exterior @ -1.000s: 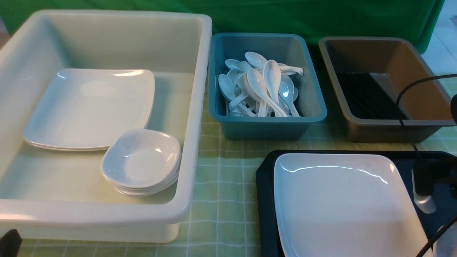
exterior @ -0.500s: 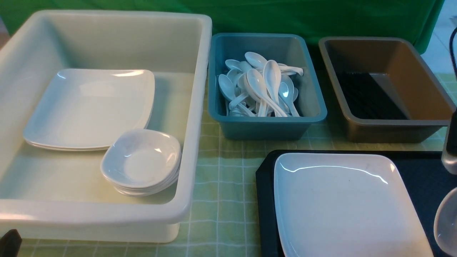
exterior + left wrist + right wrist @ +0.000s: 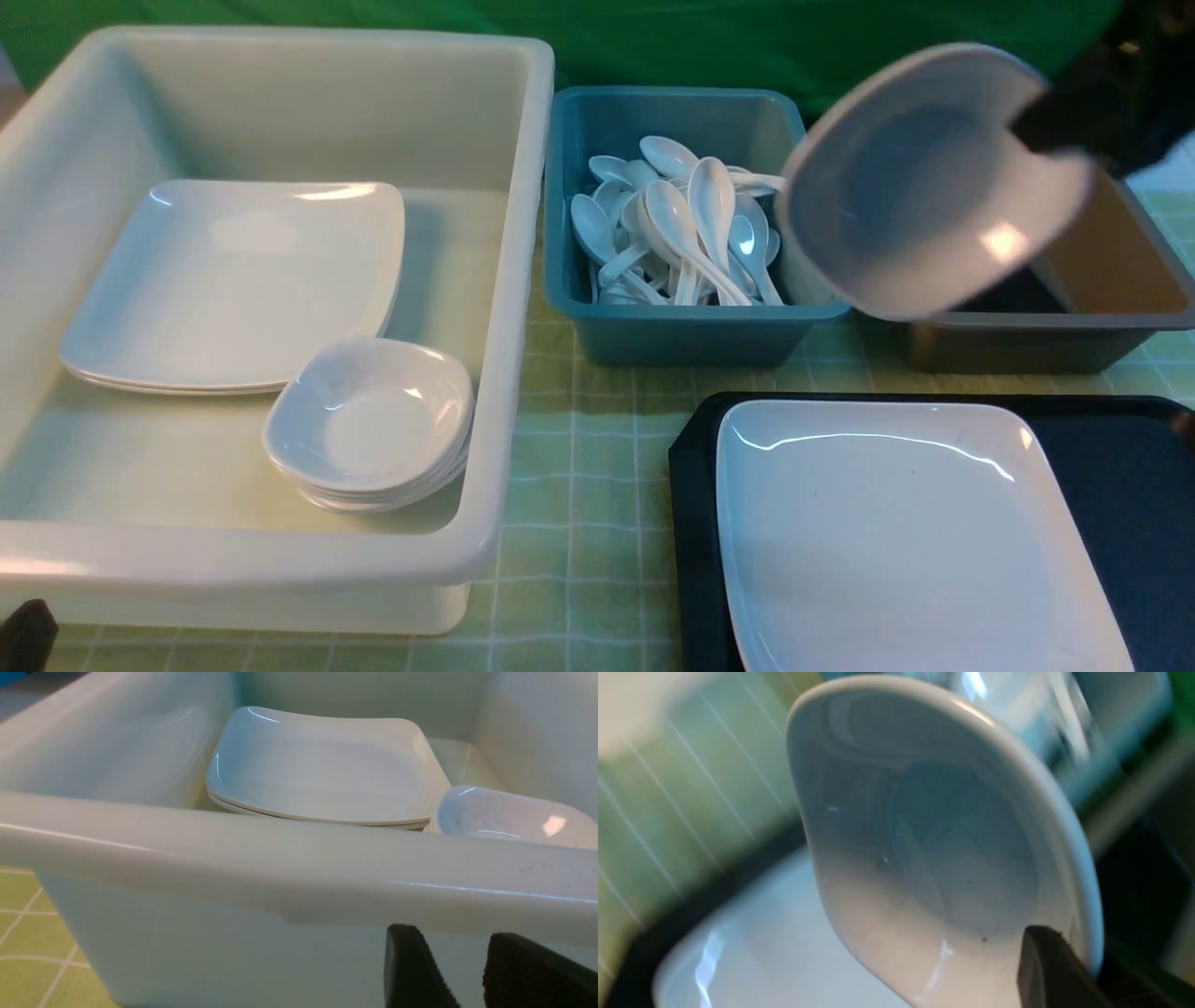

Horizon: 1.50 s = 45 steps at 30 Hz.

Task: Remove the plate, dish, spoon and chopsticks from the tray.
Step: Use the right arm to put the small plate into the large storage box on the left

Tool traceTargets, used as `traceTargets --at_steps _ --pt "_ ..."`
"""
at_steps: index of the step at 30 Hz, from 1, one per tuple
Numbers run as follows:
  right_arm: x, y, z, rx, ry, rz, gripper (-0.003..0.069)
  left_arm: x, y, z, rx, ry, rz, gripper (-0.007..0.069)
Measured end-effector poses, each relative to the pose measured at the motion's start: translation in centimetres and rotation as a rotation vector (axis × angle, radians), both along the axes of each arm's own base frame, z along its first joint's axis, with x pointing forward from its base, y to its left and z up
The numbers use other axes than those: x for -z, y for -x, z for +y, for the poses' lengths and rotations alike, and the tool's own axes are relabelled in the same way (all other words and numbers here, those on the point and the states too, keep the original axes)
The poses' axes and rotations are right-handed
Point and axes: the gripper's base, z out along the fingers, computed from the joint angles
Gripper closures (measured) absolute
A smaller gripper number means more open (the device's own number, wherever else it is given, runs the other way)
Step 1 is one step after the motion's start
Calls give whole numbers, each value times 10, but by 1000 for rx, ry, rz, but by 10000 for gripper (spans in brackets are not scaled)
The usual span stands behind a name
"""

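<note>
White dish (image 3: 924, 187): glossy, small and deep, held in the air and tipped steeply. In the front view it hangs in front of the blue bin (image 3: 695, 336) and the brown bin (image 3: 1027, 345), well above the table.
Right gripper (image 3: 1032, 131): clamped on the dish's rim only, one dark finger (image 3: 1052, 970) lying inside the bowl; nothing supports the far edge.
Left gripper (image 3: 460, 961): jaws apart with nothing between them, parked low against the outside wall of the pale tub (image 3: 280, 560).
Plate (image 3: 896, 541): flat on the tray (image 3: 695, 523), untouched.
Spoon and chopsticks: none show on the part of the tray in view; its right side runs out of frame, so I cannot tell.
Likely goal: the stack of small dishes (image 3: 369, 425) inside the tub.
Risk, slipping: a thin pinch on a smooth rim with the dish hanging off to one side could let it swivel or slide out, especially in a fast swing; the right wrist view is blurred.
Risk, dropping: a fall here would land on the plate or among the spoons (image 3: 695, 233).
Risk, clipping: carried too low, the hanging edge could strike the tub's tall wall.
Risk, landing: let go while tilted, it could skid off the stack.
</note>
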Motion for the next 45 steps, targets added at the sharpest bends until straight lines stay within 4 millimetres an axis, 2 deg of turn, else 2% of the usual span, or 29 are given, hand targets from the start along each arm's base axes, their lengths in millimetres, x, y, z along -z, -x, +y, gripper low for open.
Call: traceTargets --at_steps 1,3,4,6,7,9,11,12,13,14,19,30,34,40,43,45 --pt "0 -3 6 -9 -7 1 631 0 0 0 0 0 0 400" --pt "9 -13 68 -111 -40 47 631 0 0 0 0 0 0 400" --pt "13 -15 81 -129 -45 60 631 0 0 0 0 0 0 400" --pt "32 -26 128 -183 -54 96 631 0 0 0 0 0 0 400" --pt "37 -28 140 -197 -56 101 631 0 0 0 0 0 0 400" --pt "60 -37 178 -239 -57 119 631 0 0 0 0 0 0 400" --pt "76 -42 199 -254 -58 131 631 0 0 0 0 0 0 400" --pt "90 -45 212 -259 -56 148 631 0 0 0 0 1 0 400" --pt "88 -45 213 -260 -61 144 631 0 0 0 0 1 0 400" --pt "103 -48 225 -262 -60 161 631 0 0 0 0 1 0 400" --pt "134 -54 238 -250 -30 218 631 0 0 0 0 2 0 400" --pt "150 -58 246 -265 -22 207 613 0 0 0 0 2 0 400" --pt "153 -60 251 -267 -37 176 547 0 0 0 0 2 0 400" --pt "153 -62 253 -259 -37 142 323 0 0 0 0 1 0 400" --pt "152 -63 252 -256 -24 127 299 0 0 0 0 1 0 400" --pt "144 -61 249 -256 -26 112 309 0 0 0 0 1 0 400"
